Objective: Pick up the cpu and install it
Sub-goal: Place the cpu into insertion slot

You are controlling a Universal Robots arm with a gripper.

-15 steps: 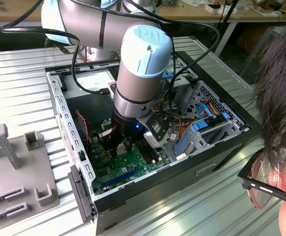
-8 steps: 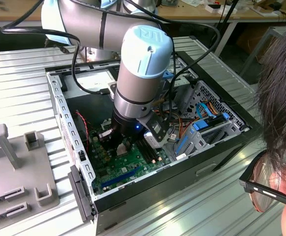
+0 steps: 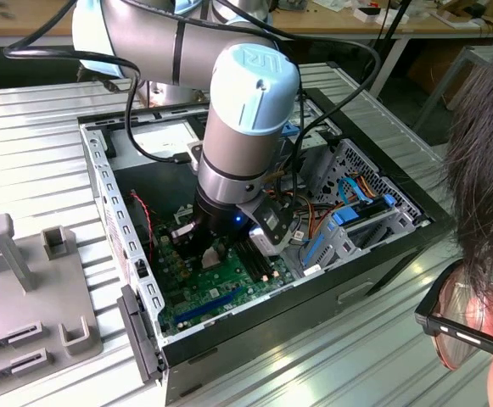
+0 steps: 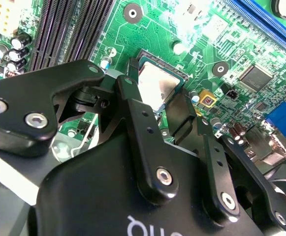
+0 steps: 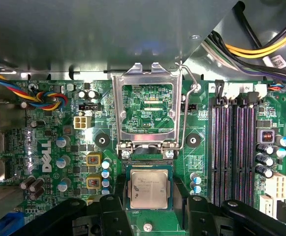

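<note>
exterior view: open computer case (image 3: 110, 203), arm (image 3: 246, 110) deep inside over green motherboard (image 3: 221, 297). first wrist view: socket frame (image 5: 117, 108) hinged up, gripper (image 5: 150, 209) straddling cpu (image 5: 147, 189) beside the frame's hinge. clamped or let go, cannot tell. seating step; calls for keeping flat and square.

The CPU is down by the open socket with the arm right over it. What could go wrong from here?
1. The cpu is framed by the end effector; if it is skewed, pressing may damage contacts.
2. The open socket frame and lever stand right beside it; the end effector might snag them.
</note>
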